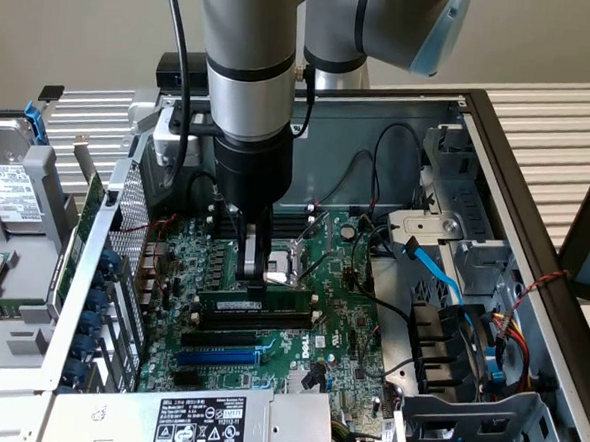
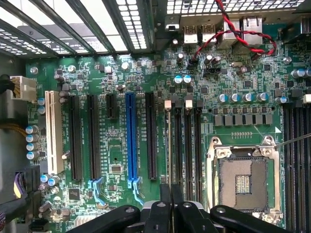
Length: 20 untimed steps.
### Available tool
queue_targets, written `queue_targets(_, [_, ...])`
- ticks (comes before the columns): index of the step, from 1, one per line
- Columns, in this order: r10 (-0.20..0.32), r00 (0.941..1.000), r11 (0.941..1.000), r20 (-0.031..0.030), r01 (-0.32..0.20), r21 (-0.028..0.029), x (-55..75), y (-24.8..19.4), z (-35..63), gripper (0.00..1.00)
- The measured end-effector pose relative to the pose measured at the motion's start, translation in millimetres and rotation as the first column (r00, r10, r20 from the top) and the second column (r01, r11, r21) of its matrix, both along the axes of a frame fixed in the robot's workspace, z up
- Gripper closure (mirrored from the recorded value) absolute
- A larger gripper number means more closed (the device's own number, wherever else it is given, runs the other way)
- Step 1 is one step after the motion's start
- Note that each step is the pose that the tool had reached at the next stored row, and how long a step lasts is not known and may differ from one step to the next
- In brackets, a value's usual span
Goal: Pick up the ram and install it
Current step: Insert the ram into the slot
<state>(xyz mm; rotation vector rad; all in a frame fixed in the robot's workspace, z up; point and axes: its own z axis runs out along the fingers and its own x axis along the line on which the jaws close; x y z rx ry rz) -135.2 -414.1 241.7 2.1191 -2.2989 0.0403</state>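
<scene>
1. Your gripper (image 1: 260, 276) has its jaws pinched narrow on the ram (image 1: 232, 303), gripping its top edge (a thin stick, so the gap is slight).
2. The ram stands on edge along a black slot (image 1: 279, 318) near the middle of the board (image 1: 344, 324), beside the socket (image 1: 285, 264). It is likely held upright so its contacts meet the slot squarely.
3. You cannot tell whether it is fully seated.

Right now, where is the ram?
In the exterior view, the ram stands on edge mid-way across the motherboard, directly under the gripper, between the CPU socket and the blue slot.
</scene>
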Motion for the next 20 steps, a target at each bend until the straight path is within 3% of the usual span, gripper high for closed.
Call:
queue_targets(8, [0.000,1.0000,1.0000,0.0031,0.000,-0.0001,0.0,1.5,-1.1,0.88])
queue_targets(20, [0.020,0.9998,0.9998,0.0032,-0.020,-0.0004,-0.1,1.5,-1.3,0.88])
